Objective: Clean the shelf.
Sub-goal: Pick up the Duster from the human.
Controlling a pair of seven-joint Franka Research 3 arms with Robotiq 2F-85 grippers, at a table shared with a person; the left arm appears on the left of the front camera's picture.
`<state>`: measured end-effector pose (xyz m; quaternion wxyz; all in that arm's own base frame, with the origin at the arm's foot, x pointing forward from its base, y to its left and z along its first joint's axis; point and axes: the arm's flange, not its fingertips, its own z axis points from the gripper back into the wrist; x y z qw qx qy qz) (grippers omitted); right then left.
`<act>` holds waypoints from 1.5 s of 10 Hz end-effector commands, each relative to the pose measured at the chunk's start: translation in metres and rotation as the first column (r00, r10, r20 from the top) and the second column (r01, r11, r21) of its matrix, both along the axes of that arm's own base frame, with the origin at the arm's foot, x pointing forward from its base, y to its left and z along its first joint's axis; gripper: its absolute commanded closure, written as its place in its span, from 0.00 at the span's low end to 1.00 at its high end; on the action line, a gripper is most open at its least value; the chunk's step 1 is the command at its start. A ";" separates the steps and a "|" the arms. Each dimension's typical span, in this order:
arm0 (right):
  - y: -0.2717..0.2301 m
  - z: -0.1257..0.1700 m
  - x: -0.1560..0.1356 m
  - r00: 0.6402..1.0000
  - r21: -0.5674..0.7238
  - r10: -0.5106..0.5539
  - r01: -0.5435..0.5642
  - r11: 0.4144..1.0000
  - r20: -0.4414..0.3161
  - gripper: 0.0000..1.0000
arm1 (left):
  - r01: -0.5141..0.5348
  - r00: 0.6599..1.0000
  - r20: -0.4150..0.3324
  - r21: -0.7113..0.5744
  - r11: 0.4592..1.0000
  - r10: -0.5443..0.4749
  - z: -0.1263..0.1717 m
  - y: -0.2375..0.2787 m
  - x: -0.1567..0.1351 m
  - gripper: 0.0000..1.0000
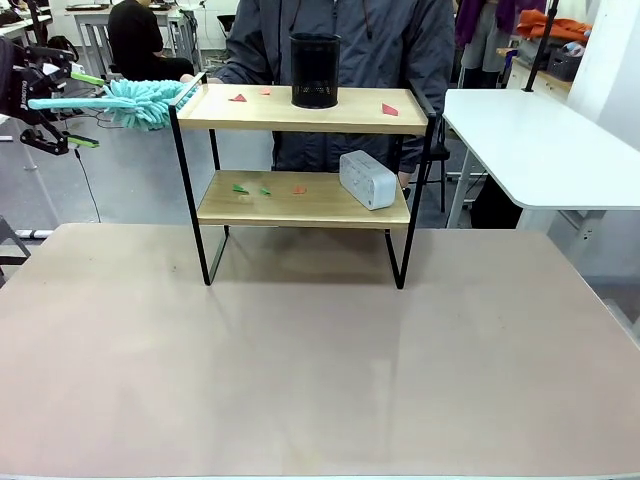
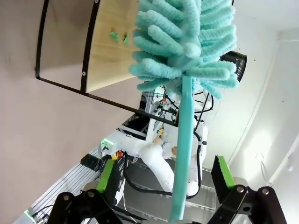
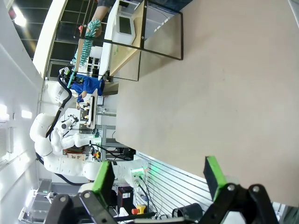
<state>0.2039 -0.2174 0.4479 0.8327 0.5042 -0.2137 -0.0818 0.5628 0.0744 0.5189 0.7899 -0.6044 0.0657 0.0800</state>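
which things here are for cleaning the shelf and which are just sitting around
For the job: shelf, teal duster, coloured scraps on both boards.
Just sitting around: black mesh cup on the top board, white box on the lower board, side table.

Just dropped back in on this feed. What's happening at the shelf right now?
The left gripper is open beside the shelf. The handle of the teal duster runs between its fingers, with the pads not closed on it, and the fluffy head is at the top board's left corner. The right gripper hangs open over the table, holding nothing. A person stands behind the shelf. Paper scraps lie on both boards, with a black mesh cup above and a white box below.
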 end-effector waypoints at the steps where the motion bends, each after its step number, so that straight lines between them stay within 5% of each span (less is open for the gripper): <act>1: -0.001 0.001 0.001 1.000 0.001 0.007 -0.007 1.000 0.031 0.00 | 0.001 0.999 0.037 -0.048 0.999 0.001 0.002 -0.002 -0.010 0.00; 4: -0.001 0.001 0.001 1.000 0.001 0.007 -0.007 1.000 0.031 0.00 | -0.006 0.997 0.070 -0.079 0.997 0.011 0.005 -0.003 -0.011 0.00; 5: -0.001 0.001 0.001 1.000 0.001 0.007 -0.007 1.000 0.031 0.00 | -0.007 0.998 0.065 -0.079 0.997 0.012 0.003 -0.003 -0.010 0.50; 6: -0.001 0.001 0.001 1.000 0.001 0.007 -0.007 1.000 0.031 0.00 | -0.009 0.998 0.062 -0.079 0.997 0.014 0.002 -0.004 -0.010 0.58; 7: -0.001 0.001 0.001 1.000 0.001 0.007 -0.007 1.000 0.031 0.00 | -0.008 0.998 0.062 -0.082 0.997 0.013 0.002 -0.004 -0.010 1.00; 9: -0.001 0.001 0.001 1.000 0.001 0.007 -0.007 1.000 0.031 0.00 | -0.011 0.997 0.075 -0.077 0.997 0.017 0.003 -0.003 -0.010 1.00; 10: -0.001 0.001 0.001 1.000 0.001 0.007 -0.007 1.000 0.031 0.00 | -0.022 0.996 0.084 -0.067 0.998 0.028 0.003 -0.002 -0.010 0.84; 12: -0.001 0.001 0.001 1.000 0.001 0.007 -0.007 1.000 0.031 0.00 | -0.046 0.995 0.091 -0.052 0.998 0.051 0.004 0.002 -0.009 1.00; 15: -0.001 0.001 0.001 1.000 0.001 0.007 -0.007 1.000 0.031 0.00 | -0.058 0.992 0.108 -0.053 0.997 0.063 0.007 0.004 -0.008 1.00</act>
